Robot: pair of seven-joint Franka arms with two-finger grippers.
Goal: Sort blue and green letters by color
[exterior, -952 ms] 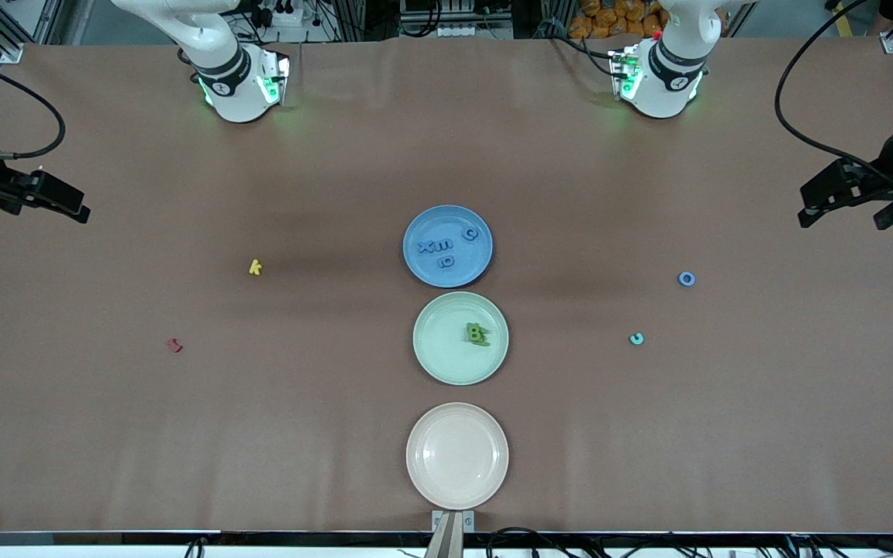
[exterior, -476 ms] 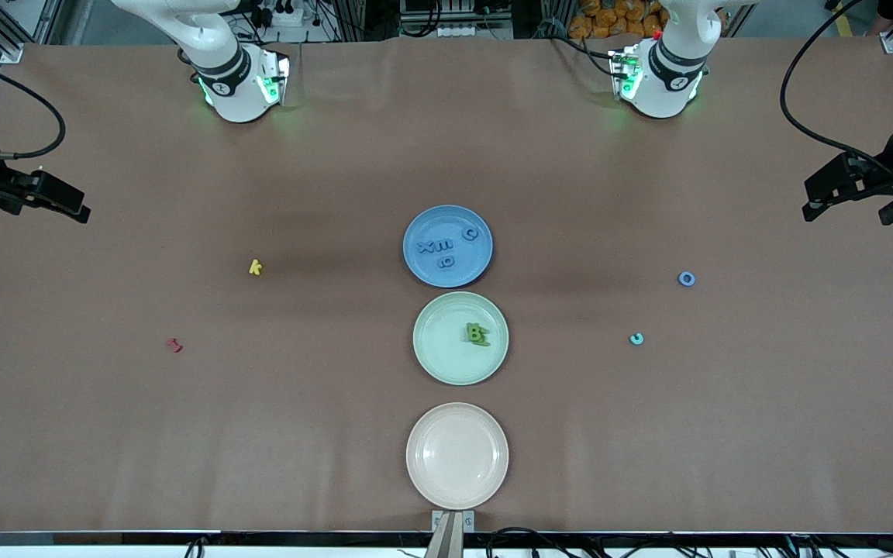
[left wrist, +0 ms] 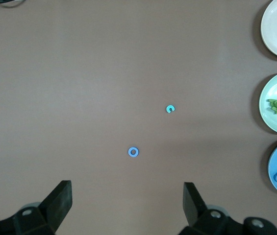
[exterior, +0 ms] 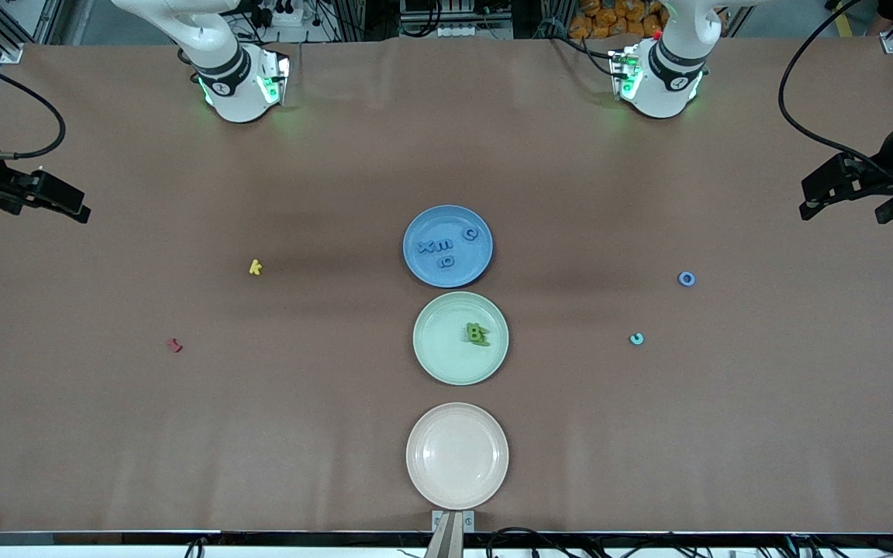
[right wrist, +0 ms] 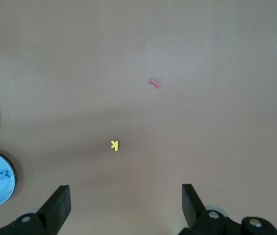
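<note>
Several blue letters [exterior: 437, 246] lie in the blue plate [exterior: 423, 225] at the table's middle. Green letters [exterior: 477, 334] sit piled in the pale green plate [exterior: 439, 353], which is nearer the camera. A blue o [exterior: 687, 279] and a small turquoise curved letter [exterior: 636, 339] lie loose on the table toward the left arm's end; the left wrist view shows the o [left wrist: 133, 152] and the turquoise letter [left wrist: 170, 108] too. My left gripper [exterior: 840, 216] hangs open and empty over that end's edge. My right gripper [exterior: 51, 204] waits open and empty over the right arm's end.
An empty cream plate [exterior: 456, 456] stands nearest the camera, in line with the other two. A yellow k [exterior: 255, 267] and a small dark red letter [exterior: 174, 345] lie on the table toward the right arm's end.
My left gripper has drifted slightly toward the robots' side of the table. The right arm, plates and letters have not moved.
</note>
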